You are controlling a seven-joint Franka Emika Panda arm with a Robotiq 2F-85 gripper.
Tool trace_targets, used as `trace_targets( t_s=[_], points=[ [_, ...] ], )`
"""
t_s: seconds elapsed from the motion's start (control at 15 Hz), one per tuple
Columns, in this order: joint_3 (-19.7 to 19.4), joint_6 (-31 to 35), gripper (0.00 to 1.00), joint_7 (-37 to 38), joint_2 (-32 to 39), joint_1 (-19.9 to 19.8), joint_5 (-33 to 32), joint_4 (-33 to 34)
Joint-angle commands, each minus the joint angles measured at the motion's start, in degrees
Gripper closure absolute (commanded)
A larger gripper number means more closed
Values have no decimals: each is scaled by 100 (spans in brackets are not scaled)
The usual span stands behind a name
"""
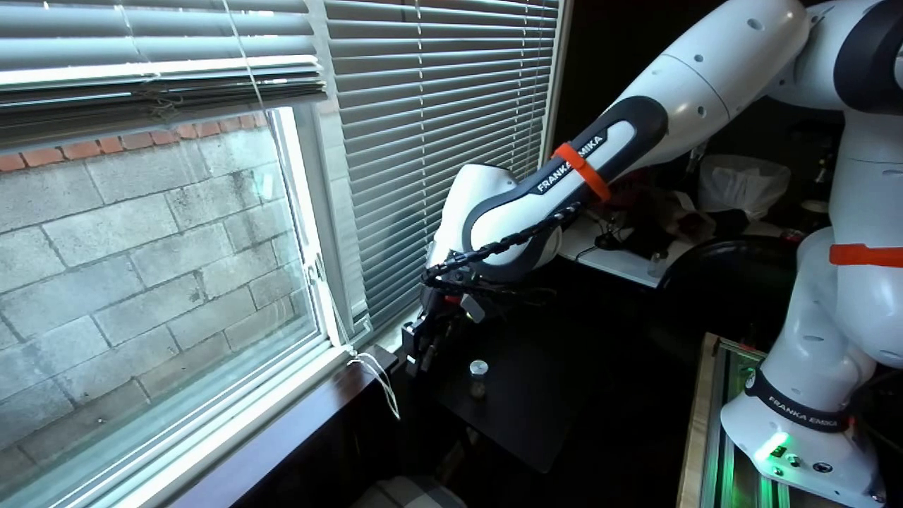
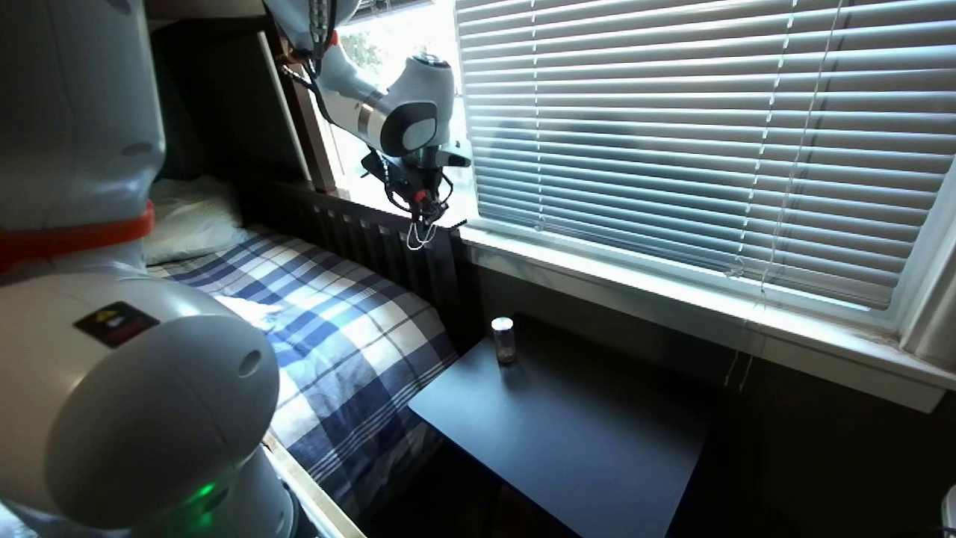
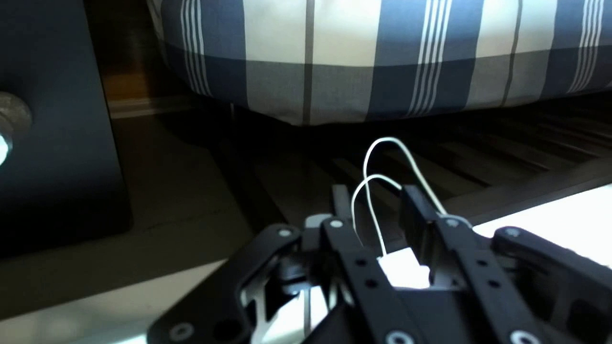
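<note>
My gripper (image 3: 374, 205) is open, with a visible gap between its two dark fingers in the wrist view. A looped thin white cord (image 3: 389, 139) shows between and beyond the fingers and passes behind the right one. I cannot tell whether it touches them. The cord also hangs at the window ledge in an exterior view (image 1: 386, 388) and below the gripper in an exterior view (image 2: 422, 243). The gripper (image 1: 417, 356) is beside the window, above the sill's level. A small lidded jar (image 1: 478, 381) stands upright on the dark table (image 2: 567, 441), apart from the gripper.
White blinds (image 2: 672, 149) cover one window pane; the blinds (image 1: 155, 92) over the other are partly raised. The window sill (image 2: 635, 288) runs behind the table. A bed with a plaid cover (image 2: 336, 321) and a dark slatted bed frame (image 2: 373, 233) stand beside it.
</note>
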Motion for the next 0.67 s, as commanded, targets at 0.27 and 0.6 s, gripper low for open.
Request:
trace_targets(
  t_s=[0.27, 0.6],
  points=[
    [-324, 914, 6, 1734, -945, 861, -2569, -225],
    [-402, 629, 0, 3345, -1504, 1177, -4841, 87]
  ],
)
